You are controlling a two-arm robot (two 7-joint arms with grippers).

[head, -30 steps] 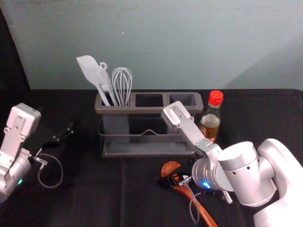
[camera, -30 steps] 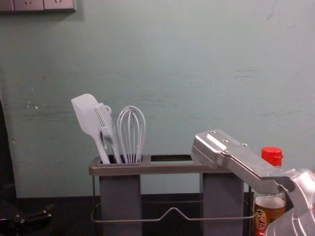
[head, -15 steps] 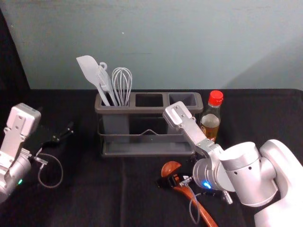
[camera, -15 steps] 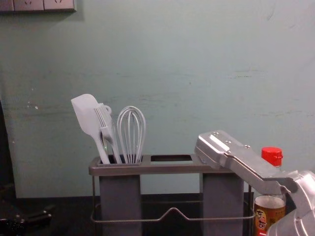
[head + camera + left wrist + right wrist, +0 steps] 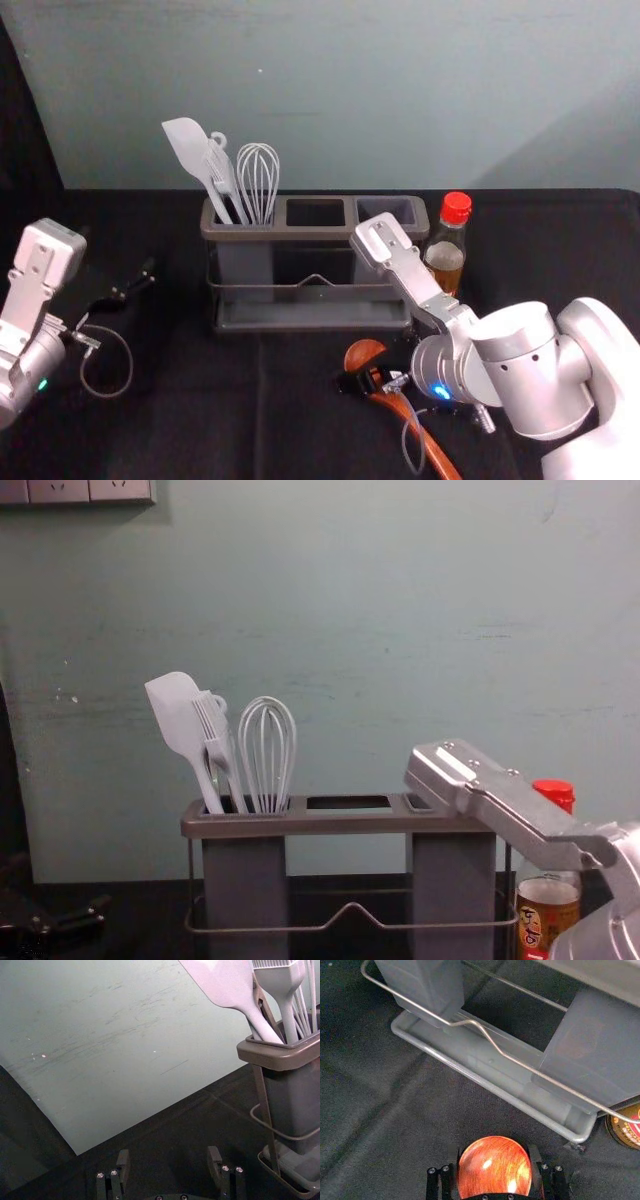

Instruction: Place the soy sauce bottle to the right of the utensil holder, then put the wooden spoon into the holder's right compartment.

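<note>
- Evidently the bottle step is done: the soy sauce bottle (image 5: 447,245) stands upright just beside the utensil holder (image 5: 313,233), on its right.
- The spoon step is in hand, probably at the grasp or the very start of the lift.
- The wooden spoon (image 5: 430,448) is in front of the holder, its handle slanting towards the robot; whether it is clear of the table (image 5: 190,430), I cannot tell.
- The right pincer (image 5: 494,1152) appears to hold it by the bowl, fingers spread to that width, one on each side.
- Next, it should lift, tip the handle downwards and bring it over the right compartment (image 5: 388,208), minding the rim and the bottle.
- The left pincer (image 5: 168,1152) idles left of the holder, wide apart with nothing between its fingers.
</note>
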